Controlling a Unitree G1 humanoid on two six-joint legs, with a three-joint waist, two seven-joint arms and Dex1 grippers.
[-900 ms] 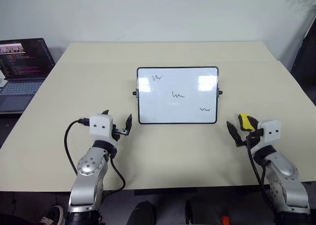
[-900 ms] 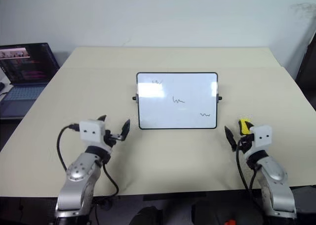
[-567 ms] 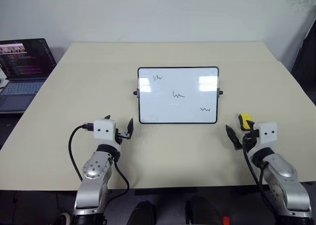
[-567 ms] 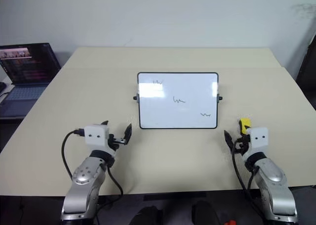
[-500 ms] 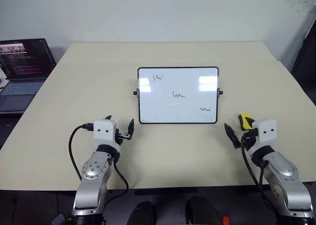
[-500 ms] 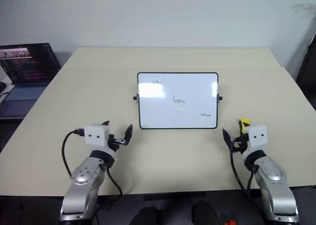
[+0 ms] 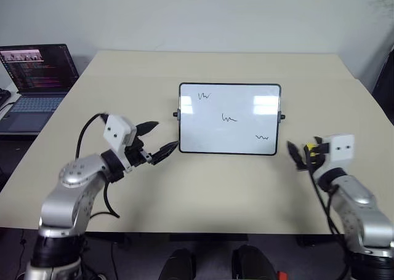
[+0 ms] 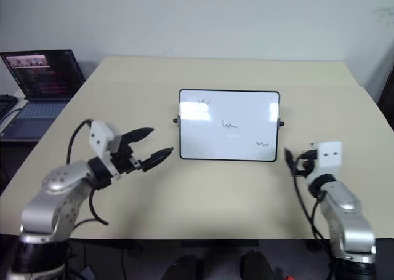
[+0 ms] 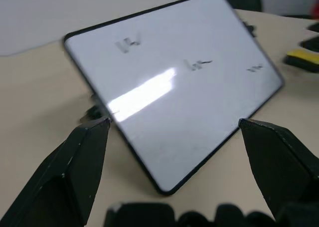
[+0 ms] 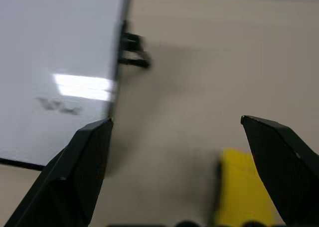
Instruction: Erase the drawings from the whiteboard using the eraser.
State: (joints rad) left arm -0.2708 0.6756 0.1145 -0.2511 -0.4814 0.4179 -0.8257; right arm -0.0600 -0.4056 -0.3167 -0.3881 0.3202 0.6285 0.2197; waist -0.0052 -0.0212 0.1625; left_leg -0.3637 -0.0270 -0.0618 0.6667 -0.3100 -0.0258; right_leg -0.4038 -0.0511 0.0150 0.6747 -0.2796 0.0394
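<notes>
Now the eraser (image 10: 242, 193) lies between the wide-open, empty right claw's (image 10: 187, 152) fingers.

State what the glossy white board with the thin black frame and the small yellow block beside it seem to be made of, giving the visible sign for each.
Glossy white board with the thin black frame: probably coated, smooth board; bright glare patches reflect off it, and the frame looks like plastic. Small yellow block: matte yellow body with a dark edge, possibly foam or plastic with felt; too blurred to settle.
</notes>
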